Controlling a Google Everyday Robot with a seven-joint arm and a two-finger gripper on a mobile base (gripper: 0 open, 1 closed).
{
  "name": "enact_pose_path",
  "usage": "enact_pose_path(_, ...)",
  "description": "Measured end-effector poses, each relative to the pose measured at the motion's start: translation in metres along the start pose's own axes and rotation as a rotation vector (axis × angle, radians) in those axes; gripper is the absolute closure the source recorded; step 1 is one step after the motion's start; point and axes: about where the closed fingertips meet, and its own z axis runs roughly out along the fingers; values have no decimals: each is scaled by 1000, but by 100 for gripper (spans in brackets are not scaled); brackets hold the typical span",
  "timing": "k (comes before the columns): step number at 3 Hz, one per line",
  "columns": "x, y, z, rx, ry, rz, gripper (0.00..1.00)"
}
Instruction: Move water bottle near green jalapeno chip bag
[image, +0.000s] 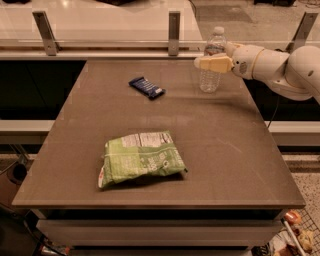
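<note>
The water bottle (210, 75), clear and ribbed with a white cap, stands upright at the far right of the brown table (230, 150). My gripper (204, 60) reaches in from the right at the bottle's upper half. It is open, with the near finger (214, 64) across the front of the bottle and the other hidden behind it. The bottle still rests on the table. The green jalapeno chip bag (142, 158) lies flat near the front left of centre, well away from the bottle.
A small dark blue wrapped bar (147, 87) lies at the far middle of the table, left of the bottle. A glass rail with metal posts (173, 33) runs behind the table's far edge. The white arm (280, 70) hangs over the right edge.
</note>
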Motion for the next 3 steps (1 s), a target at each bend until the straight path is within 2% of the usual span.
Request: enact_pose_path(3, 0, 6, 8, -14, 0, 2, 87)
